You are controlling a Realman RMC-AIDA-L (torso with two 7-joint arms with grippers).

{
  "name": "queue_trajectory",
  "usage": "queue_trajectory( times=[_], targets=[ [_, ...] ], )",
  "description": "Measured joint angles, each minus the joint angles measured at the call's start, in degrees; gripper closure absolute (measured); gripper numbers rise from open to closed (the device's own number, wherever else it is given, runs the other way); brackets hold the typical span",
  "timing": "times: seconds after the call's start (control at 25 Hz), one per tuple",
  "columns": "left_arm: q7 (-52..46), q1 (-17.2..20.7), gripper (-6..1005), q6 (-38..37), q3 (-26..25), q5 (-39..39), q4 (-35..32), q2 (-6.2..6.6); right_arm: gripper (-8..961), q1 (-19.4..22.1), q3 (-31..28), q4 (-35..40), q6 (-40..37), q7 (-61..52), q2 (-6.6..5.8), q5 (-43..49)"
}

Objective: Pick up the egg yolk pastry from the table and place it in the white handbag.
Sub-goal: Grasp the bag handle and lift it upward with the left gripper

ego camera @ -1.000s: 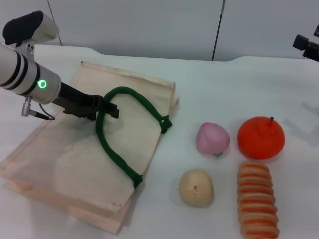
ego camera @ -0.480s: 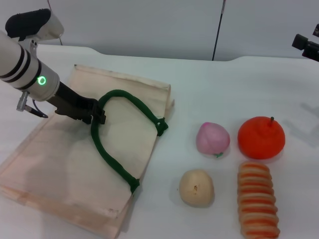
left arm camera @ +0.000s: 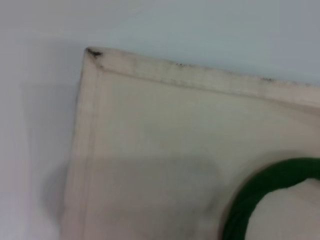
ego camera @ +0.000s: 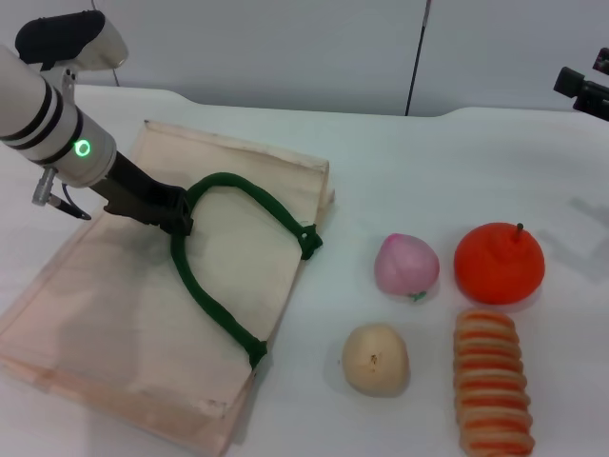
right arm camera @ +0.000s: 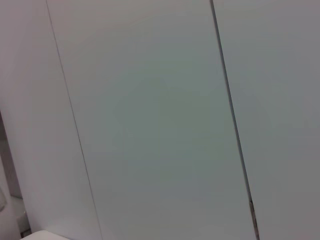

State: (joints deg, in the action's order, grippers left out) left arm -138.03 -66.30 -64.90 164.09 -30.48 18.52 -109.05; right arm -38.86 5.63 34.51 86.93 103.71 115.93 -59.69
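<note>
1. On table, left half: white handbag lying flat, green handle looped across its top face.
2. At handle's upper bend: left gripper, jaws closing around the green rope.
3. Right of bag, apart from it, near front edge: egg yolk pastry, untouched.
4. Behind pastry: pink peach; beside that, orange fruit; below fruit, striped roll.
5. Far right edge, raised: right gripper, fingers open.
</note>
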Motion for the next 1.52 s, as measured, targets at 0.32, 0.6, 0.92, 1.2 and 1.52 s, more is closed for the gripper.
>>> queue_trajectory(
  times=[0.32, 0.6, 0.92, 1.2, 1.52],
  targets=[
    [0.36, -0.55, 844, 0.64, 0.0, -0.19, 0.08, 0.05, 73, -0.18, 0.0, -0.14, 0.04, 0.0, 0.0, 0.02],
    [1.29, -0.45, 877, 2.08, -0.01, 0.29, 0.14, -0.1, 73, -0.13, 0.0, -0.14, 0.09, 0.0, 0.0, 0.02],
    [3.73, -0.07, 877, 2.15, -0.1, 2.4, 0.46, -0.52, 73, 0.1, 0.0, -0.14, 0.09, 0.0, 0.0, 0.02],
    [5.12, 0.28, 877, 2.11, -0.2, 4.65, 0.51, -0.65, 73, 0.26, 0.0, -0.14, 0.02, 0.0, 0.0, 0.01],
    [12.6, 2.41, 877, -3.79, -0.18, 16.18, 3.27, -0.85, 73, 0.99, 0.0, -0.14, -0.42, 0.0, -0.16, 0.01]
  ],
)
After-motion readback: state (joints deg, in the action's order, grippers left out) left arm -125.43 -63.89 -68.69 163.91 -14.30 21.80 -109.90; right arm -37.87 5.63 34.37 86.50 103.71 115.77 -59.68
